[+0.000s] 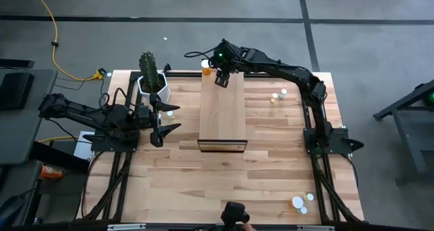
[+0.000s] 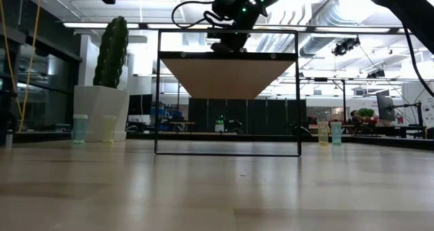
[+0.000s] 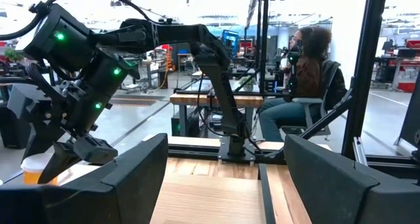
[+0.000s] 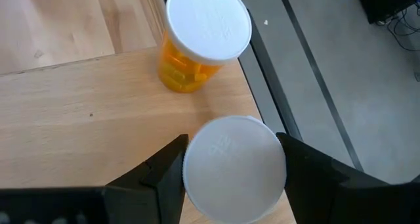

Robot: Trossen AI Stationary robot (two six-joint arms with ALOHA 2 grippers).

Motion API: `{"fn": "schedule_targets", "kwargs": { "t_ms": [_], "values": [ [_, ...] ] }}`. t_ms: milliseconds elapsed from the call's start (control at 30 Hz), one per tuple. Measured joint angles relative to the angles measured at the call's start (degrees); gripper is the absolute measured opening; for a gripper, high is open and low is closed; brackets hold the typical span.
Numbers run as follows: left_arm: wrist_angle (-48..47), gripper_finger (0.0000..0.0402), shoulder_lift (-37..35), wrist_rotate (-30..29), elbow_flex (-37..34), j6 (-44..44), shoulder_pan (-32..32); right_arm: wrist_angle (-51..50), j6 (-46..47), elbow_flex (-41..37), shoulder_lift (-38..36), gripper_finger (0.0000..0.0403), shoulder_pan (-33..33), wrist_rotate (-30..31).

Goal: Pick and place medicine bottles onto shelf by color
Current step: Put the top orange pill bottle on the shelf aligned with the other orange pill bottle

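Fingers of the right gripper (image 4: 233,178) straddle a white-capped bottle (image 4: 234,168) over the shelf (image 1: 222,112) beside an orange bottle (image 4: 200,40); left gripper (image 1: 165,119) fingers gape above the counter (image 1: 271,170).

A grey concrete floor (image 1: 380,34) surrounds the wooden tabletop (image 1: 224,183) in the high view, crossed by dark seams; a yellow cable (image 1: 53,34) trails down the upper left of the frame; a dark stand (image 1: 407,109) juts in at the right edge. In the low view, ceiling ducts (image 2: 332,17) and strip lights (image 2: 102,25) fill the top; a person (image 3: 308,79) sits at a workbench (image 3: 216,100) right of centre in the left wrist view.
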Motion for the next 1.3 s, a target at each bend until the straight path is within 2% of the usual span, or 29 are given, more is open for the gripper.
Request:
{"fn": "schedule_targets", "kwargs": {
  "t_ms": [500, 867, 1300],
  "values": [
    [0.0, 0.0294, 0.0, 0.0, 0.0, 0.0, 0.0, 0.8, -0.2, 0.0, 0.0, 0.0197, 0.0, 0.0],
    [0.0, 0.0294, 0.0, 0.0, 0.0, 0.0, 0.0, 1.3, -0.2, 0.0, 0.0, 0.0261, 0.0, 0.0],
    [0.0, 0.0294, 0.0, 0.0, 0.0, 0.0, 0.0, 5.4, -2.7, 0.0, -1.5, 0.0268, -0.1, 2.8]
  ]
}}
